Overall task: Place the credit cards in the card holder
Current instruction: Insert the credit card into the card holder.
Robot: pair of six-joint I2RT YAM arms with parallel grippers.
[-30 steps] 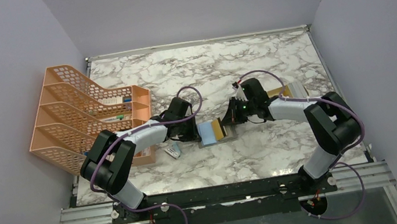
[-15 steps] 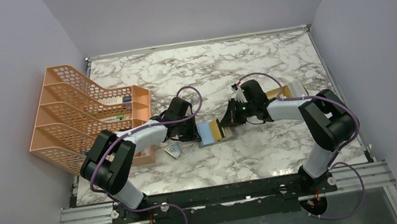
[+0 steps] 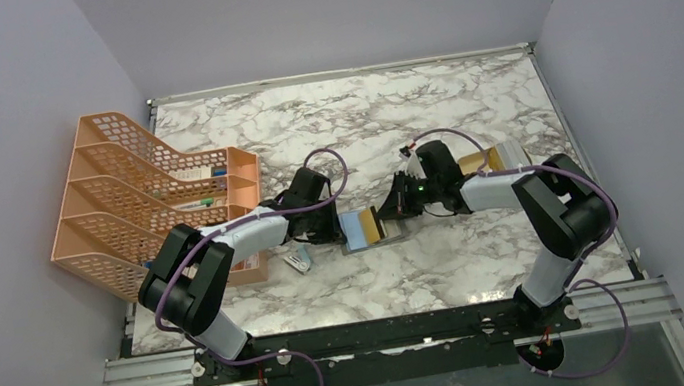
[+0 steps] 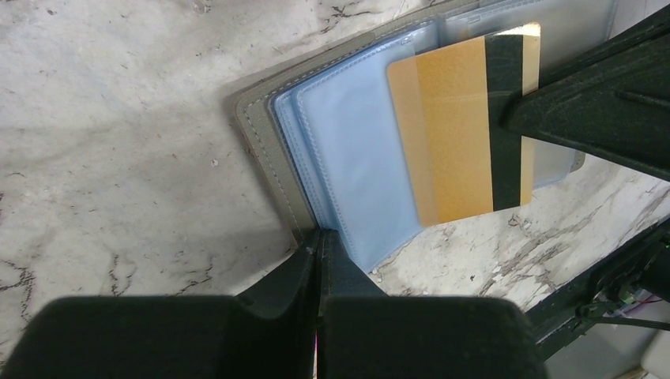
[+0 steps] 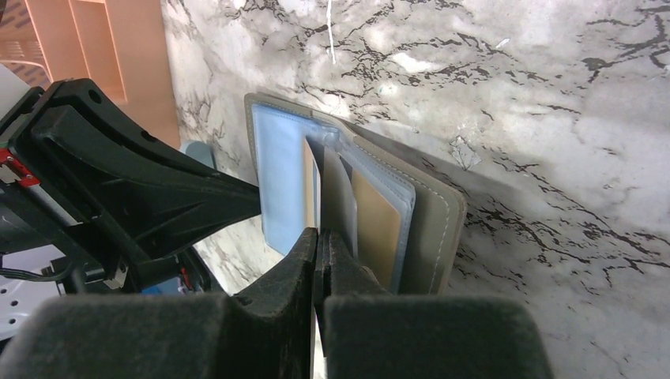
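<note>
The card holder [image 3: 358, 232] lies open on the marble table, grey outside [image 4: 265, 150] and light blue inside. My left gripper [image 3: 337, 226] is shut on its near-left edge, as the left wrist view [image 4: 320, 237] shows. My right gripper [image 3: 389, 212] is shut on a tan-gold credit card [image 4: 454, 126] with a black stripe, which stands partly inside a clear pocket. In the right wrist view the jaws [image 5: 318, 235] pinch that card's edge. A second tan card [image 5: 378, 227] sits in a pocket of the holder [image 5: 438, 217].
An orange mesh file rack [image 3: 142, 196] stands at the left, close to my left arm. A shallow tan tray [image 3: 502, 155] lies behind my right arm. A small light object [image 3: 299, 259] lies on the table by the left arm. Walls enclose three sides.
My right gripper has moved slightly to the left with the card, toward the holder. The left gripper has kept its hold on the holder.
</note>
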